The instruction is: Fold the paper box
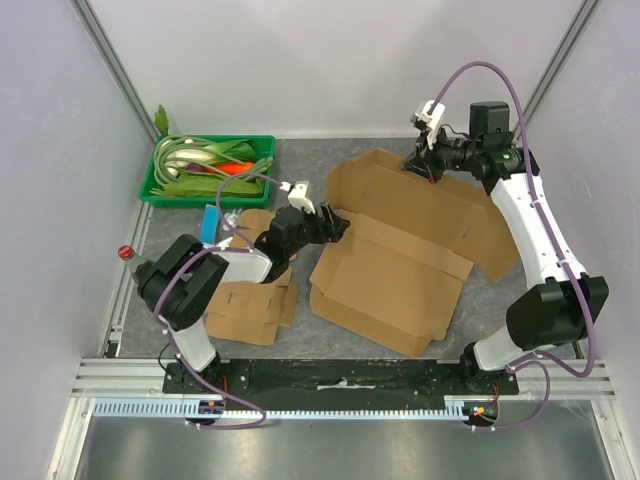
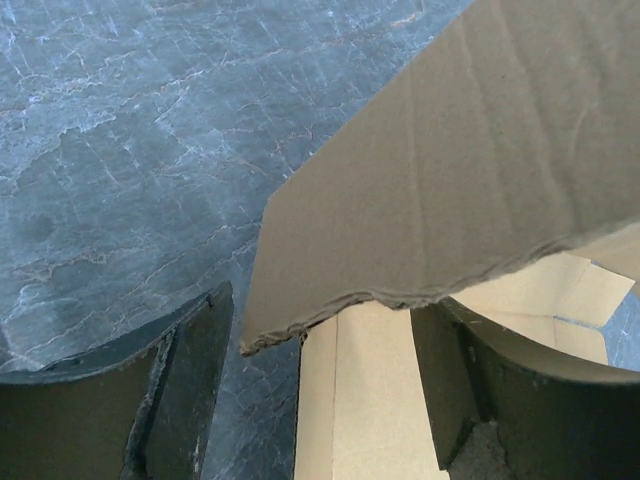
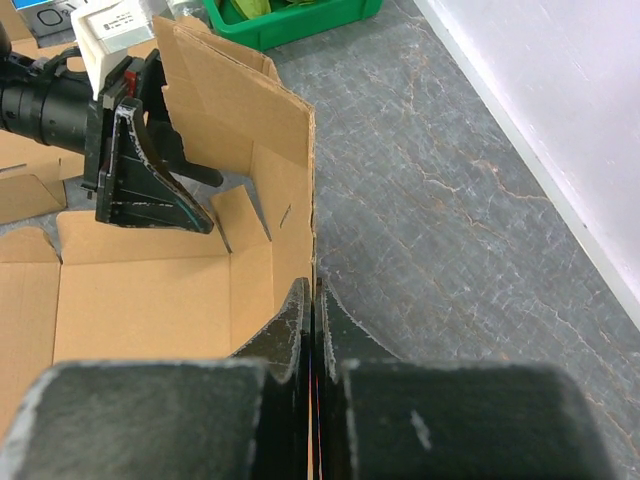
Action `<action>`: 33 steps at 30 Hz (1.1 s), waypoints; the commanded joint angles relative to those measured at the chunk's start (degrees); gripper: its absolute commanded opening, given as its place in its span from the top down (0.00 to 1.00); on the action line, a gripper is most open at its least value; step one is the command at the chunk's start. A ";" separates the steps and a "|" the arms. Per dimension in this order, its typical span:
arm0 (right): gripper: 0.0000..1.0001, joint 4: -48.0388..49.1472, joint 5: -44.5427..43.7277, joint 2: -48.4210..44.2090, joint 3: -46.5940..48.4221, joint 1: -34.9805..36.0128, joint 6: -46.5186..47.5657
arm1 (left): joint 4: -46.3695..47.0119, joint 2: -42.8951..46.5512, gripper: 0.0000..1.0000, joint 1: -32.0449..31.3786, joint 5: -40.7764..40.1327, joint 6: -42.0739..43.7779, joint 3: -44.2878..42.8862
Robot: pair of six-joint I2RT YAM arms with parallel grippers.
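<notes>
The brown paper box (image 1: 395,270) lies partly opened in the middle of the grey table. My left gripper (image 1: 337,226) is at its left side; in the left wrist view (image 2: 320,390) the jaws are open, with a raised cardboard flap (image 2: 450,180) standing between the fingers (image 2: 190,370), not pinched. My right gripper (image 1: 420,166) is at the box's far edge. In the right wrist view (image 3: 314,300) it is shut on the top edge of an upright box wall (image 3: 285,170). The left gripper (image 3: 150,185) shows there too, at the far corner.
A green bin (image 1: 155,185) with vegetables stands at the back left. A stack of flat cardboard blanks (image 1: 250,305) lies under the left arm, with a blue object (image 1: 209,223) beside it. A bottle with a red cap (image 1: 125,252) is at the left rail. White walls enclose the table.
</notes>
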State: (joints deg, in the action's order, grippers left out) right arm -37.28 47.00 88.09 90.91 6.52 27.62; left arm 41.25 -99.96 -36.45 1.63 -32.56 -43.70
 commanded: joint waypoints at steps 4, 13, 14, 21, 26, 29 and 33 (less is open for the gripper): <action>1.00 4.31 1.95 -1.08 0.67 -0.11 -3.44 | 12.09 -4.10 0.29 0.06 1.61 3.46 -2.09; 1.00 15.46 -9.86 -5.99 -6.88 1.20 -10.04 | 7.80 -4.11 0.76 -1.78 0.59 4.42 -5.16; 1.00 16.61 -12.87 -6.79 -8.20 2.95 -10.30 | 6.22 -3.40 0.78 -3.35 -4.04 5.30 -6.47; 1.00 22.94 -33.53 -12.06 -20.41 14.56 -8.64 | 5.15 -7.25 0.89 -5.04 -3.30 1.28 -9.56; 1.00 27.69 -38.73 -15.23 -27.44 18.61 -5.48 | 6.03 -8.84 0.83 -5.04 -1.89 -1.28 -9.21; 1.00 29.97 -40.84 -17.69 -32.53 21.51 -0.82 | 6.55 -8.93 0.72 -4.60 0.56 -1.98 -8.60; 1.00 30.96 -43.04 -19.45 -35.63 21.78 3.32 | 6.91 -6.83 0.53 -3.90 3.38 -1.20 -6.23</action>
State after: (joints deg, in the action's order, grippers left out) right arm -6.87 4.49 70.15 58.28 26.76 27.53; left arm 39.83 -109.89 -40.42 0.62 -32.38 -49.78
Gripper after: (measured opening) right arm 0.011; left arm 0.396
